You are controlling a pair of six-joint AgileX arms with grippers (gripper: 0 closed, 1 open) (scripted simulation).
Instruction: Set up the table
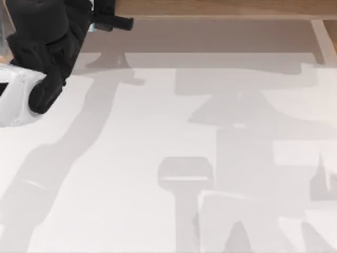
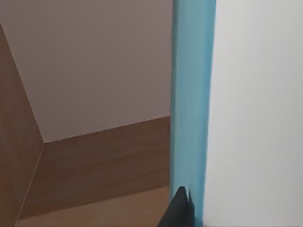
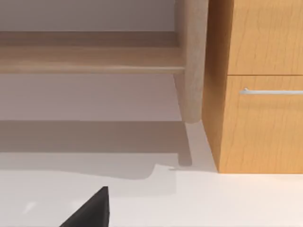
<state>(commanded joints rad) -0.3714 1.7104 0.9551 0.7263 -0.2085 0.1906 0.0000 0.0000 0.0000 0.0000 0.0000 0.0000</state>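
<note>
Overhead, we see the table, a broad plain white top that spreads across nearly the whole of the top view and carries only soft grey shadows of the arms. Our left arm is at the far left corner, its black links reaching toward the wooden shelf that runs along the table's far edge. Our left gripper points out over the shaded strip just under the shelf; we cannot tell whether it is spread or pressed together. From the left wrist view, a dark fingertip lies against a light blue upright edge with a pale white surface beside it, and brown wooden shelf panels meet in a corner behind. From the right wrist view, a dark fingertip of our right gripper hangs above the white table, and we cannot tell that gripper's state either. Beyond it stand a rounded beige post, a low wooden ledge, and an orange-brown cabinet resting on the tabletop, with a drawer front bearing a thin metal handle.
</note>
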